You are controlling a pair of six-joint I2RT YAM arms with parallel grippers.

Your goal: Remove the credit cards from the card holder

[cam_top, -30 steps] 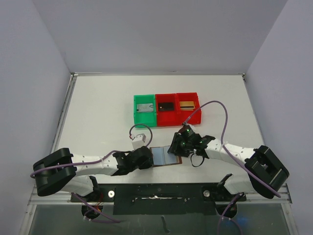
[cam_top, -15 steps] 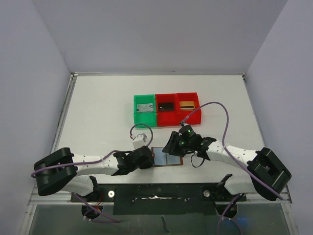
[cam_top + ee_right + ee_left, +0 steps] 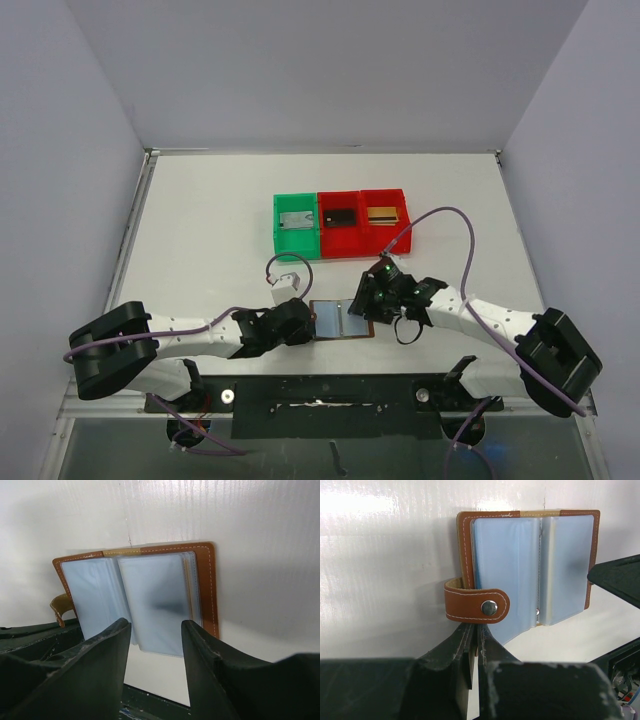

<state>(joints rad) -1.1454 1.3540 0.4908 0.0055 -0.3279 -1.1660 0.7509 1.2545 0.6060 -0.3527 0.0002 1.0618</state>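
My left gripper pressed together beside the card holder, right gripper spread over it, forearms low, white table, pale walls.

1 card holder, 1 green bin, 2 red bins, 3 credit cards, one per bin.

Brown leather-look card holder has smooth, glossy blue-grey plastic sleeves and a shiny metal snap stud; white table looks glossy.
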